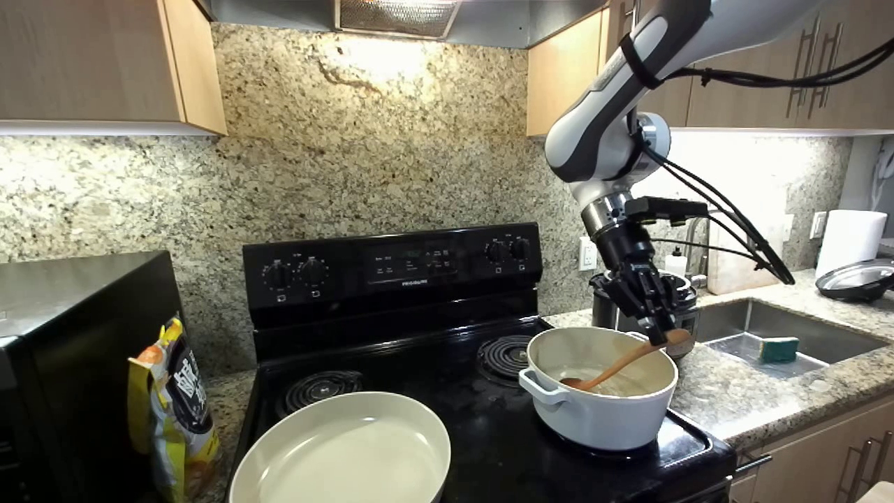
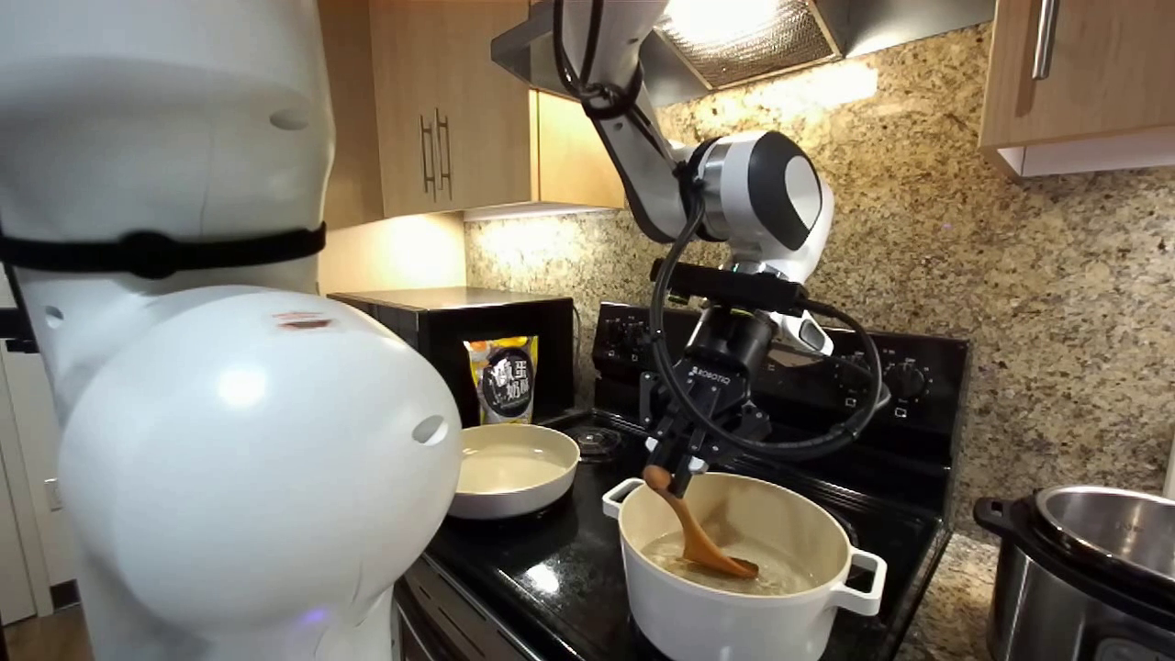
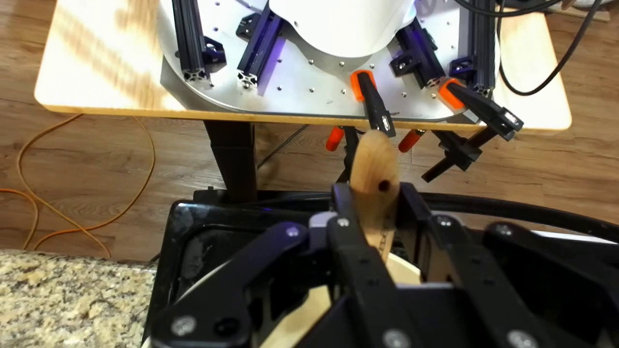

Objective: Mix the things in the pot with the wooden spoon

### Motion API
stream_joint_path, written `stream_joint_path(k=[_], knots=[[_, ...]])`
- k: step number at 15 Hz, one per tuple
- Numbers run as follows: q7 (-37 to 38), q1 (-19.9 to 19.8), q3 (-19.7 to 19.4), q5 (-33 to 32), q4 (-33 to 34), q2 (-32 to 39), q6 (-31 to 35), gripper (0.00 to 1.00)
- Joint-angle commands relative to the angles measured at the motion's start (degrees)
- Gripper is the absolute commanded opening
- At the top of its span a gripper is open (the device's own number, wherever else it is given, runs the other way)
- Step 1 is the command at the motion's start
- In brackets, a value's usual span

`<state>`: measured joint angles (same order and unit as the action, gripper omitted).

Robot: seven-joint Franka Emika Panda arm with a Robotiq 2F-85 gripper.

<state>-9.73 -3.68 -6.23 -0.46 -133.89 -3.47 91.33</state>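
The white pot (image 1: 601, 423) sits on the stove at its sink-side front, its side handles showing in an exterior view (image 2: 725, 617). Pale, wet-looking contents (image 2: 791, 576) cover its bottom; what they are is unclear. Slanting into them is the wooden spoon (image 2: 702, 542), its head down inside the pot and its handle end above the rim. My gripper (image 1: 660, 335) is shut on the handle near that end, just over the pot. From the wrist view, the spoon's end with a small hole (image 3: 375, 164) sticks out between the fingertips (image 3: 342, 193).
A wide pale pan (image 1: 349, 450) stands on the stove at the front left burner. Beside it are a yellow food bag (image 1: 185, 412) and a black microwave (image 1: 77, 363). A steel cooker (image 2: 1056, 588) stands near the pot; past it lies the sink (image 1: 803, 328) with a sponge (image 1: 779, 349).
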Motion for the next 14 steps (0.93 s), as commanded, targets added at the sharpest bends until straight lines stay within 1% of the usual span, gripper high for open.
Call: stream_joint_path(k=[1,3,6,14], knots=[[1.6,0.0,0.9,0.3,3.8,4.6,2.3,0.07],[2.8,-0.1,1.0,0.3,5.2,6.0,3.1,0.07],[4.6,-0.6,0.7,-0.4,5.4,5.9,2.8,0.07],[7.3,-1.9,-0.6,-1.8,1.9,1.1,1.5,0.07]])
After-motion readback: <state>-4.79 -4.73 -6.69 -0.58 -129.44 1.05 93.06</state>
